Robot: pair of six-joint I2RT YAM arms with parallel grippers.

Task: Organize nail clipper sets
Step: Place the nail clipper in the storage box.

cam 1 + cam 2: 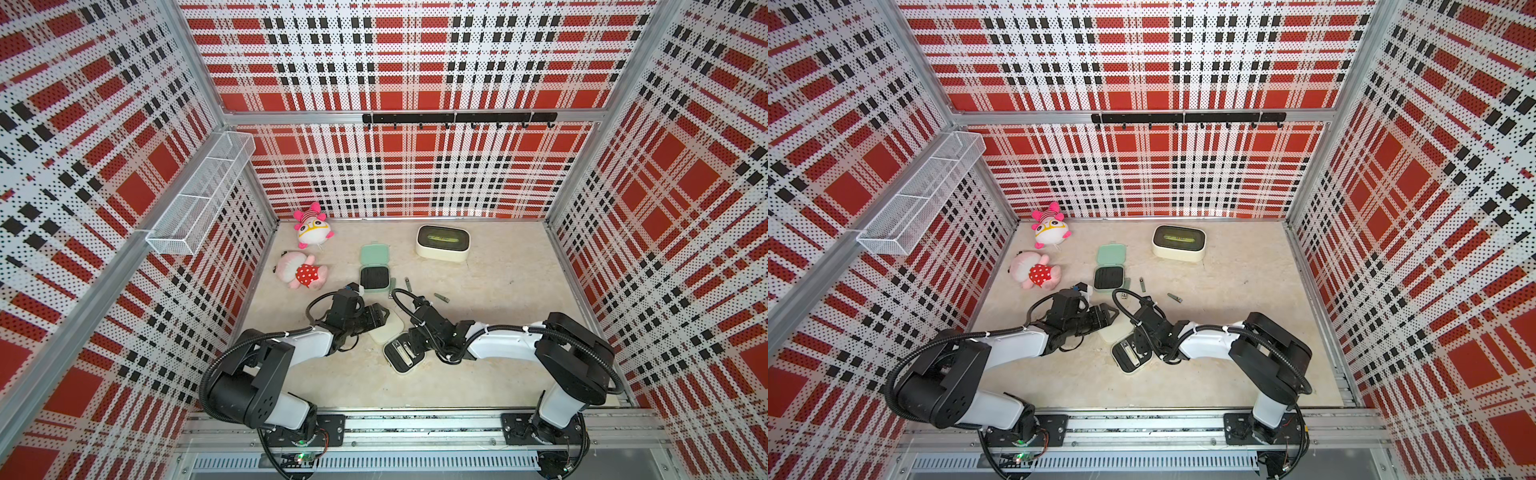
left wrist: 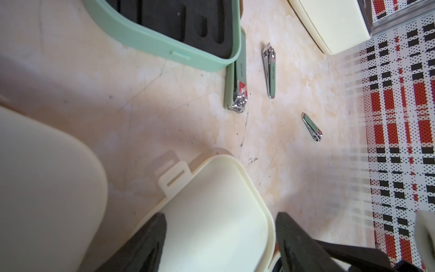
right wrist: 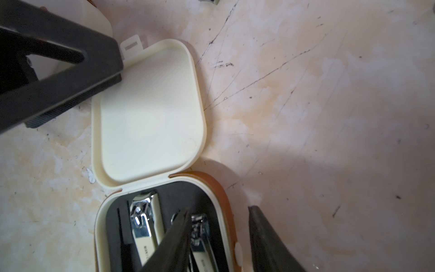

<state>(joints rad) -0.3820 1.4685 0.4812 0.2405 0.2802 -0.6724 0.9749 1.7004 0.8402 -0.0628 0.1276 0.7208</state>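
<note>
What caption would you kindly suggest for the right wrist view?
Right gripper straddles the rim of an open cream case holding cream and silver clippers.

Three rounded-square hinged plastic cases: one mint green case (image 1: 374,253) at eleven o'clock from the tabletop's centre, one open cream case (image 1: 390,330) at six, and one further cream case (image 2: 47,188), blurred. Five small metal nail clippers: three loose green and silver clippers (image 2: 269,70) at twelve to one, two slotted cream and silver clippers (image 3: 143,221) inside the open cream case. Two pink plush toys (image 1: 311,230) at ten. One larger cream box with dark oval window (image 1: 442,243) at one.
</note>
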